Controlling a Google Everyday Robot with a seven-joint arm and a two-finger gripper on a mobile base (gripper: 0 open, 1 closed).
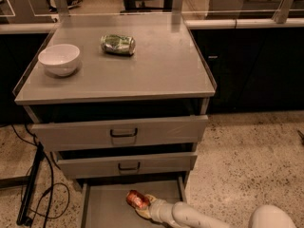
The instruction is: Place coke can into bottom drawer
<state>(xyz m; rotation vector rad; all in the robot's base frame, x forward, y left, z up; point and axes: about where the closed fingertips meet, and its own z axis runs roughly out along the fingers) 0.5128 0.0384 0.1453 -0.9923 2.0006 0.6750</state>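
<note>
The coke can [135,199] is small and red-orange, and sits low inside the open bottom drawer [102,208], the grey tray pulled out under the two handled drawers. My gripper [144,205] reaches in from the lower right on a white arm and is opening around the can, just above or on the drawer floor.
On the cabinet top [161,70] stand a white bowl [59,58] at the left and a green-silver can [118,44] lying on its side. Two handled drawers [121,134] are slightly open above. Black cables [33,194] lie on the floor at the left.
</note>
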